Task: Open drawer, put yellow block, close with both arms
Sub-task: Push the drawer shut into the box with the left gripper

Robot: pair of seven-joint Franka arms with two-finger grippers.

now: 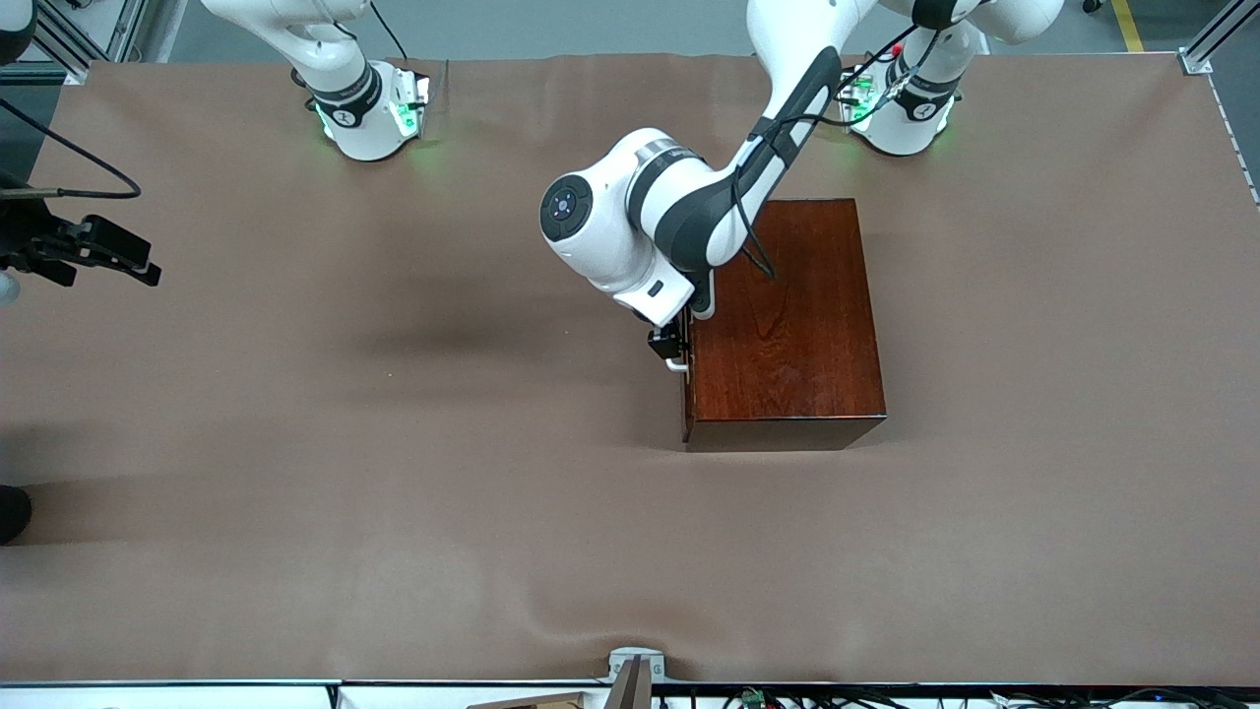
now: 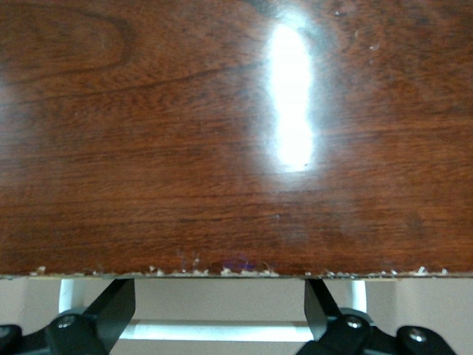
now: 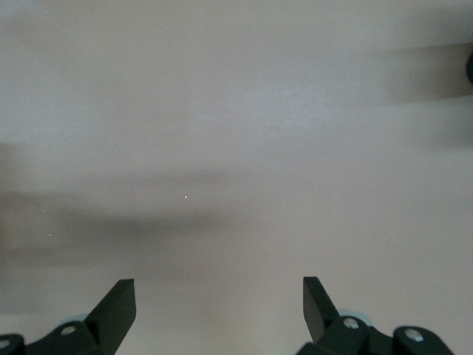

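The glossy mahogany box [image 1: 787, 325] stands toward the left arm's end of the table, its drawer [image 1: 688, 399] shut, with its front facing the right arm's end. The white bar handle [image 1: 676, 366] shows at that front. My left gripper [image 1: 670, 347] hangs open at the box's top edge, directly over the handle. In the left wrist view the box top [image 2: 222, 133] fills the picture and the handle [image 2: 222, 330] lies below, between the open left gripper's [image 2: 219, 310] fingers. My right gripper [image 1: 133, 264] waits open over bare cloth at the right arm's end, and the right wrist view shows it [image 3: 219, 310] empty. The yellow block is out of view.
Brown cloth [image 1: 394, 473] covers the whole table, with a few soft wrinkles. The two arm bases [image 1: 369, 113] [image 1: 901, 113] glow green along the edge farthest from the front camera. A small metal bracket [image 1: 635, 665] sits at the nearest table edge.
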